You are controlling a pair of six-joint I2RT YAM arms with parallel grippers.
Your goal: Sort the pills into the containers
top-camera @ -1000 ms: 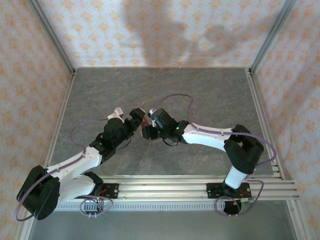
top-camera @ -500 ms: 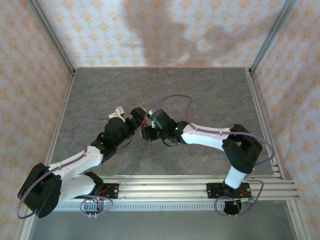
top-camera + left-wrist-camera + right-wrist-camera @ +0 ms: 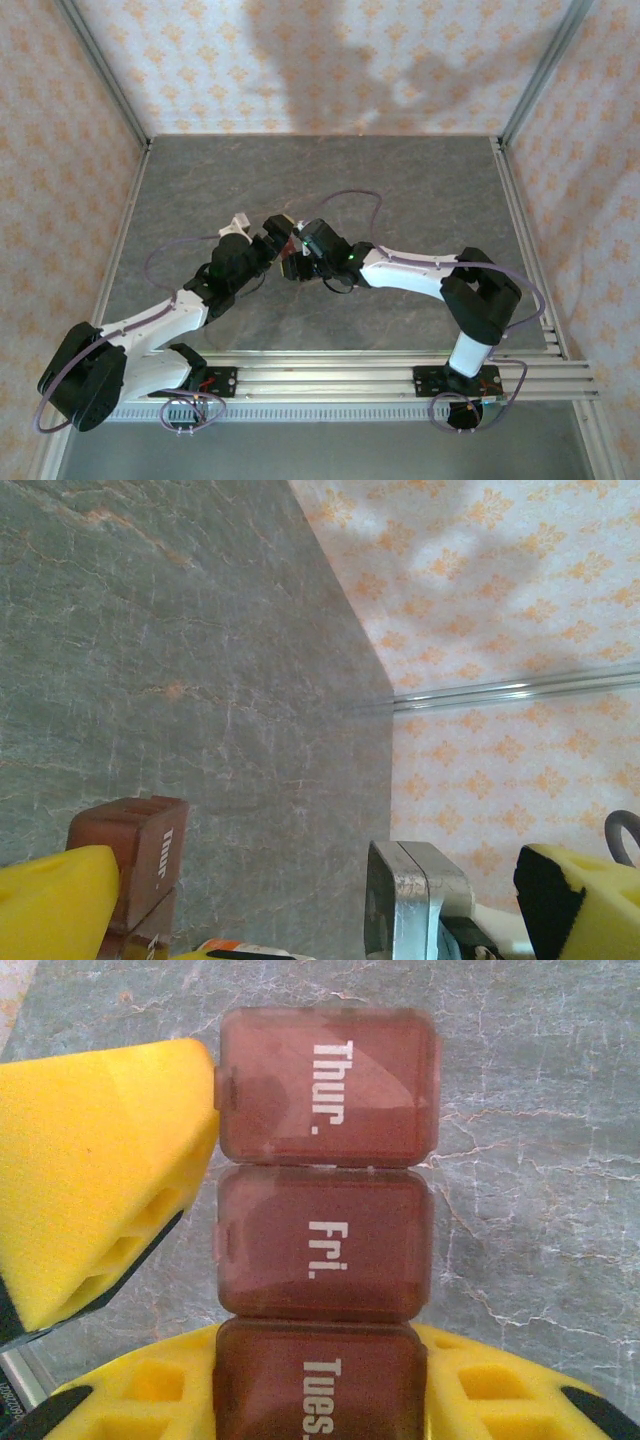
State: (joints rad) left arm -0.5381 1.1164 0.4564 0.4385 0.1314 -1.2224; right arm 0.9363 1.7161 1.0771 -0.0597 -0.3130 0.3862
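The right gripper is clamped on the containers near the middle of the table, the left gripper stands wide apart beside them, and the visible lids are shut, so sorting seems hardly begun.

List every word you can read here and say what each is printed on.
"Thur." on the end lid of the brownish-red pill strip.
"Fri." on the next lid.
"Tues." on the third lid, partly cropped.
Left wrist view: "Thur" also shows on that lid; the lettering below it is cut off and unreadable.
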